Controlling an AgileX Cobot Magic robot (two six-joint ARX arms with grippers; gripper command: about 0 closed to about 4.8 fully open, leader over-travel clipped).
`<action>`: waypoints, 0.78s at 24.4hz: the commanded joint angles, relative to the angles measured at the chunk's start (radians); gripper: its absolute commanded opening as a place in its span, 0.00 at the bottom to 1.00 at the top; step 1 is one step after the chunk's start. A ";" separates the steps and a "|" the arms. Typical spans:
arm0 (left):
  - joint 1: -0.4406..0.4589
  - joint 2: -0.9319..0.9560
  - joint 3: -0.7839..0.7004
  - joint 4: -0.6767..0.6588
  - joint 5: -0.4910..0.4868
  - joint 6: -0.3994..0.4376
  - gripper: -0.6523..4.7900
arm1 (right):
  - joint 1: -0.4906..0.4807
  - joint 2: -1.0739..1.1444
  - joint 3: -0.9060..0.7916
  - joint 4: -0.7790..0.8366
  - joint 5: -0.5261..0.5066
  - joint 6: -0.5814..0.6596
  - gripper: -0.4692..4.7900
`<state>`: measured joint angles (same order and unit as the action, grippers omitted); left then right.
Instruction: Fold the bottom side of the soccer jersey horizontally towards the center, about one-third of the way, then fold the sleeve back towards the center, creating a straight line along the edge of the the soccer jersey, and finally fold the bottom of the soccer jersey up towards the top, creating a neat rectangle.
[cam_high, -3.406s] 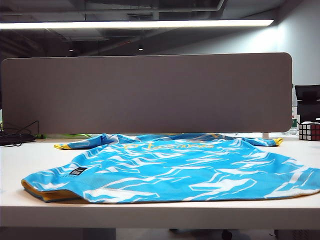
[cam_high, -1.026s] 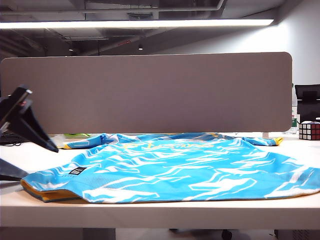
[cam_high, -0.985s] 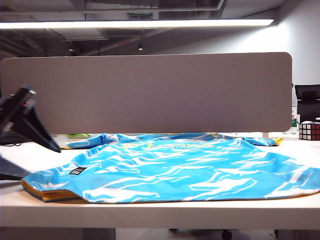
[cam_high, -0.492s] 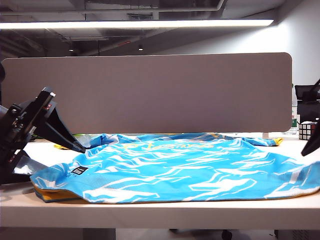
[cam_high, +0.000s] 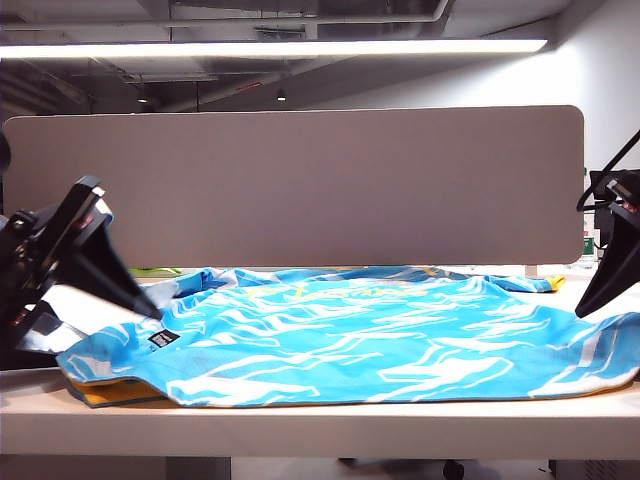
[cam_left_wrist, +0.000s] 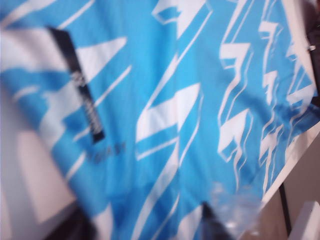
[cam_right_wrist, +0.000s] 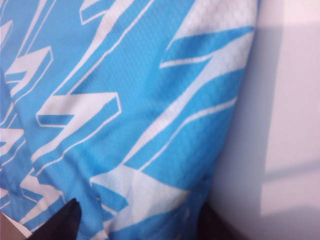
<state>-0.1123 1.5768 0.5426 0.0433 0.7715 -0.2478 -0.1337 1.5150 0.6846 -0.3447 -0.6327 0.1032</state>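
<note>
One large sky-blue soccer jersey with a white jagged wave pattern and yellow trim (cam_high: 350, 340) lies spread on one white table (cam_high: 320, 425). Two black two-finger grippers are in view: the left gripper (cam_high: 110, 310) at the jersey's left end and the right gripper (cam_high: 600, 295) at its right end, each with two fingers apart. One small black label (cam_high: 163, 338) sits on the cloth just beside the left gripper. One grey partition panel (cam_high: 300, 185) stands behind both.

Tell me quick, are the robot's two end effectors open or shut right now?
Left end effector: open, fingers spread at the soccer jersey's left edge, holding nothing clearly.
Right end effector: open at the jersey's right edge, holding nothing clearly.
</note>
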 joint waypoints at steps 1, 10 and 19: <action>-0.003 0.036 -0.040 -0.259 -0.132 -0.010 0.62 | 0.002 0.018 -0.016 -0.063 0.080 0.002 0.70; -0.002 0.036 -0.040 -0.208 -0.173 0.016 0.11 | 0.046 0.047 -0.053 0.035 0.079 0.062 0.24; 0.040 -0.163 -0.040 -0.293 -0.117 0.005 0.11 | 0.051 -0.133 -0.051 -0.100 0.080 0.072 0.07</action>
<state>-0.0742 1.4582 0.5125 -0.1265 0.6880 -0.2356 -0.0830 1.4258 0.6289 -0.3847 -0.5541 0.1753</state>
